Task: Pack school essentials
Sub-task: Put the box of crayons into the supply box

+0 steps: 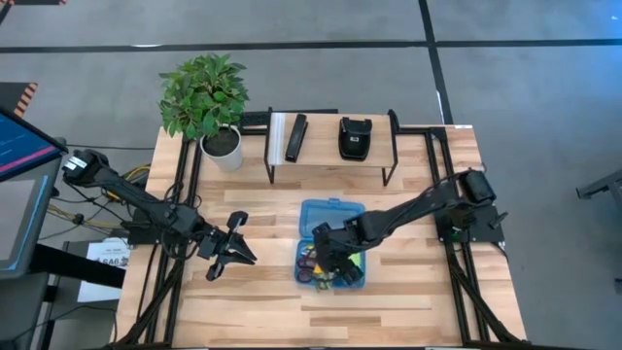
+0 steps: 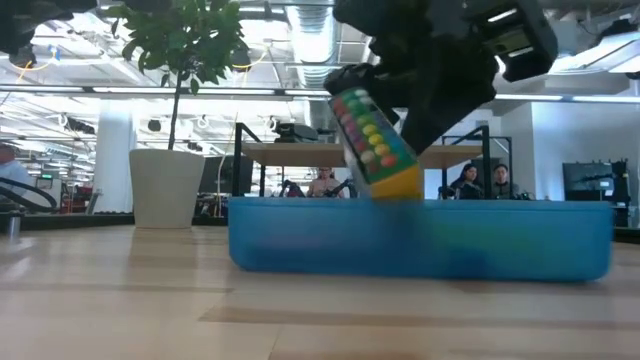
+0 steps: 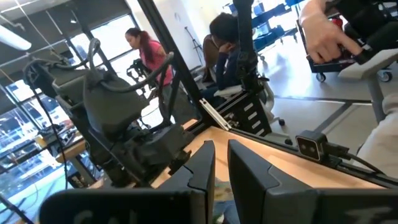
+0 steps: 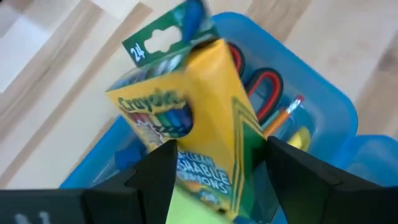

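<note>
A blue plastic box (image 1: 301, 261) stands open at the table's middle, its lid (image 1: 331, 214) lying back toward the far edge. Inside it lie red-handled scissors (image 4: 266, 87), a pencil (image 4: 287, 111) and a lime-green sticky-note pad (image 4: 186, 211). My right gripper (image 1: 335, 261) is over the box, part open around the green-yellow crayon box (image 4: 186, 124), which shows tilted above the blue box's wall (image 2: 420, 238) in the low view. My left gripper (image 1: 236, 251) waits left of the box, above the table, slightly open with nothing between its fingers (image 3: 205, 168). My right gripper has the crayon box loose between its two fingers (image 4: 155, 171), on two opposite sides near its lower end (image 4: 205, 180). The fingers slant down from the table's right side. The crayon box is tilted, its green tab end (image 4: 165, 37) pointing away from the gripper. Whether its lower end (image 2: 395, 185) rests inside the blue box, I cannot tell.
A black rack (image 1: 330, 177) stands at the far side with a flat black bar (image 1: 296, 136) and a black stapler (image 1: 355, 138) on top. A potted plant (image 1: 209, 102) stands at the far left. People sit in the room beyond the table.
</note>
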Action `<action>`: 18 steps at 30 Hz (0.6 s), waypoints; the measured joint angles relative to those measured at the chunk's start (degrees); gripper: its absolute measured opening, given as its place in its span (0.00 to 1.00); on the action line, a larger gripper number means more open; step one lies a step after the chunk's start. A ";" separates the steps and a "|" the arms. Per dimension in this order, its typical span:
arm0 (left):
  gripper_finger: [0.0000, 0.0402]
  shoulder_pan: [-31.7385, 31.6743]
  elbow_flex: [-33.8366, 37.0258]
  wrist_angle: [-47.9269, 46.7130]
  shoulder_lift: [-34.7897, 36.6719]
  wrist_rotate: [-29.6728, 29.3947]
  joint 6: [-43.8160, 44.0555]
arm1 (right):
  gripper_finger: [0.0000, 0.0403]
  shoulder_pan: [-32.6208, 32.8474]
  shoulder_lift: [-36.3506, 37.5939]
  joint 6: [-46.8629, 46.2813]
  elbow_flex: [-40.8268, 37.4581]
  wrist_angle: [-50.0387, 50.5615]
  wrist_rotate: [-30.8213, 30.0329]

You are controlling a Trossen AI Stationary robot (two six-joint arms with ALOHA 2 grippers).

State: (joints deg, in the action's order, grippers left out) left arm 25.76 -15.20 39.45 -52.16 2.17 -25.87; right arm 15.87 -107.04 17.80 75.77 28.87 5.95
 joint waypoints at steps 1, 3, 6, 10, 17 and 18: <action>0.09 0.00 0.00 -0.05 -0.02 0.00 0.04 | 0.63 0.03 -0.24 0.16 0.55 0.41 0.34; 0.09 0.00 0.00 -0.03 -0.02 0.00 0.05 | 0.61 0.07 -0.34 0.58 1.52 0.91 0.52; 0.09 0.00 0.00 -0.04 -0.02 0.00 0.17 | 0.55 -0.03 -0.31 0.42 2.96 1.38 0.54; 0.09 0.00 0.00 -0.09 -0.02 0.00 0.25 | 0.49 -0.69 -0.31 -2.01 4.79 3.84 0.50; 0.08 0.00 0.00 -0.50 -0.02 0.00 1.80 | 0.51 -0.02 0.02 -5.37 5.07 4.77 -0.18; 0.08 0.00 0.00 -0.63 -0.02 0.03 2.23 | 0.53 0.34 0.16 -5.42 5.07 5.06 -0.32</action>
State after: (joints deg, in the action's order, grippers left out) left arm 25.76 -15.20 38.82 -52.18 2.21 -23.65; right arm 16.22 -106.89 12.38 80.84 33.93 5.63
